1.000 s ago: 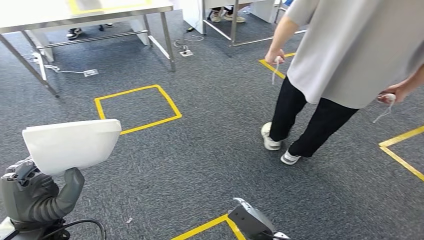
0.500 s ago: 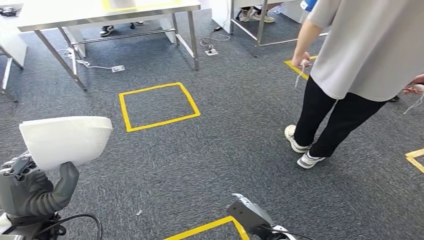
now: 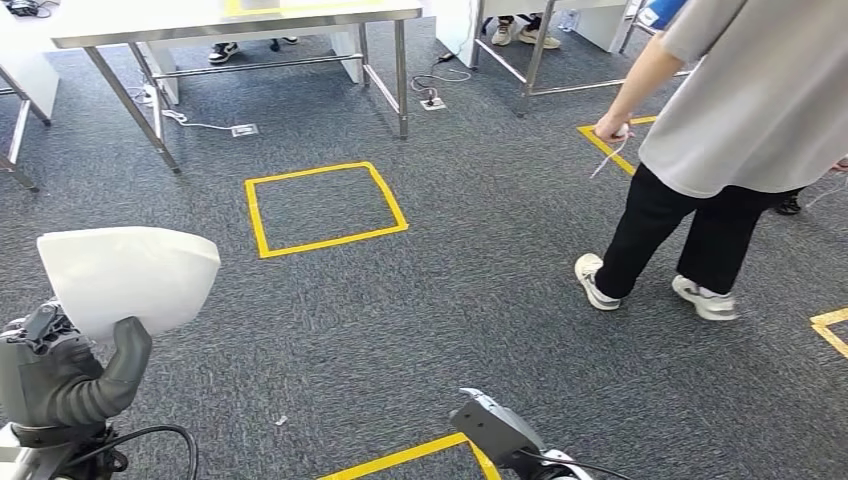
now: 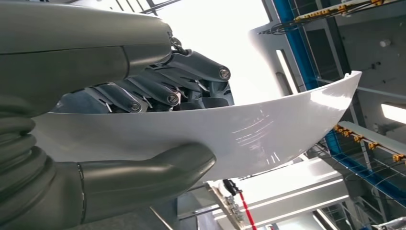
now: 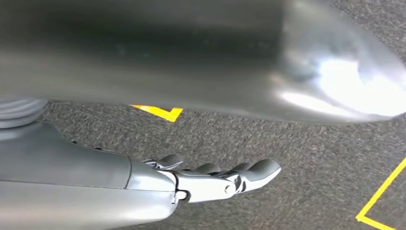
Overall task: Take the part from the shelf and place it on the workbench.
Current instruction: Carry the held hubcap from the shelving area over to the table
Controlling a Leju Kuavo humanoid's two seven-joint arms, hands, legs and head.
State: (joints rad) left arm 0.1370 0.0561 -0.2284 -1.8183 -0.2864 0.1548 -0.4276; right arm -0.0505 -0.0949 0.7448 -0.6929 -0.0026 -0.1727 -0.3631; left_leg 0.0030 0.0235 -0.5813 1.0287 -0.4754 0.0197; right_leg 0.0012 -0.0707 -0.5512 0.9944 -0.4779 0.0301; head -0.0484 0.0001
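My left hand (image 3: 68, 378) holds the part (image 3: 128, 276), a white curved panel, low at the left of the head view, with the thumb pressed under it. In the left wrist view the part (image 4: 225, 132) is pinched between the thumb (image 4: 143, 173) below and the dark fingers (image 4: 158, 88) above. My right hand (image 5: 218, 178) hangs over the grey carpet with its fingers stretched out and nothing in it. A steel workbench (image 3: 230, 18) with a yellow marking on top stands ahead at the far side.
A person (image 3: 745, 110) in a grey shirt and black trousers stands on the right, a white controller in one hand. A yellow taped square (image 3: 325, 208) marks the carpet before the workbench. Cables and a floor socket (image 3: 243, 130) lie under it. More tape (image 3: 405, 457) runs near my feet.
The whole view has swung, so the workbench and the taped square now sit further right. The person has stepped to the right. The part stays in my left hand.
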